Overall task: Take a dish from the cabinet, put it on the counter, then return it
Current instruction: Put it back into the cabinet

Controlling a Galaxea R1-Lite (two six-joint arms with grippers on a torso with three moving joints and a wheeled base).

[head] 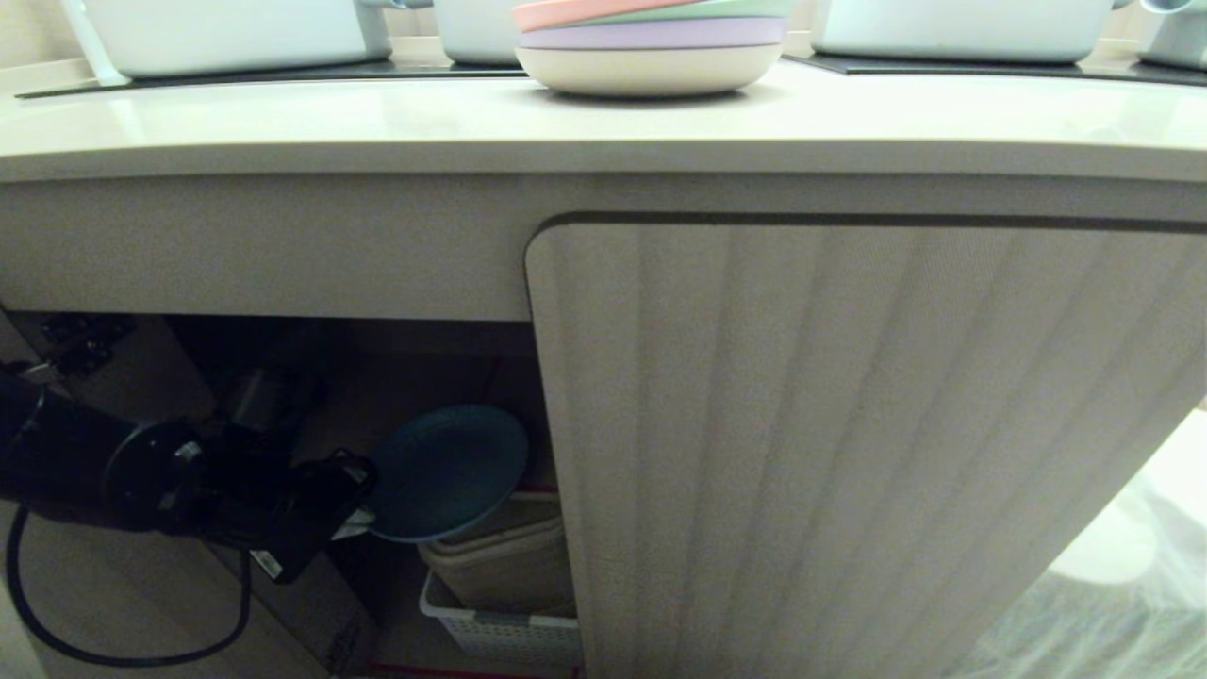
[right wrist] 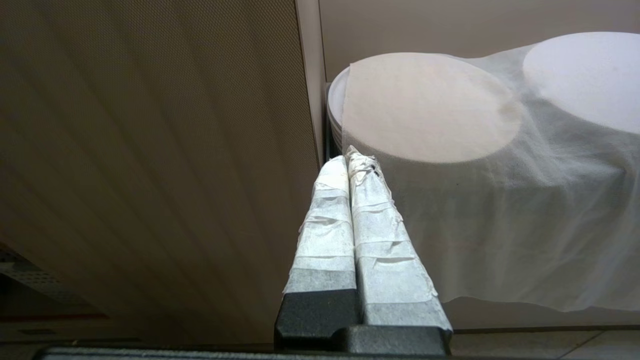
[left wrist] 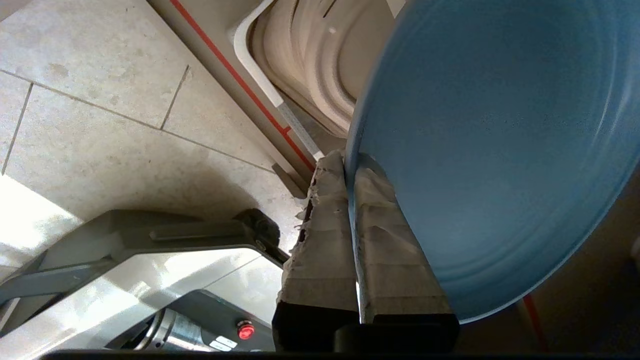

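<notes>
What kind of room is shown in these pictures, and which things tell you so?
Most likely a kitchen. A long cream counter carries a stack of pastel plates beside black hob panels, and the ribbed cabinet below stores dishes, among them the blue dish.

The cabinet interior sits in shadow — its back wall and upper fittings can still be made out. The left gripper is a dark mass there, its fingers showing pale at the dish's rim. The dish hides part of the tubs below it. On the counter, the stack and white containers are cut off by the top edge. A cloth veils round shapes — stacked white plates.
</notes>
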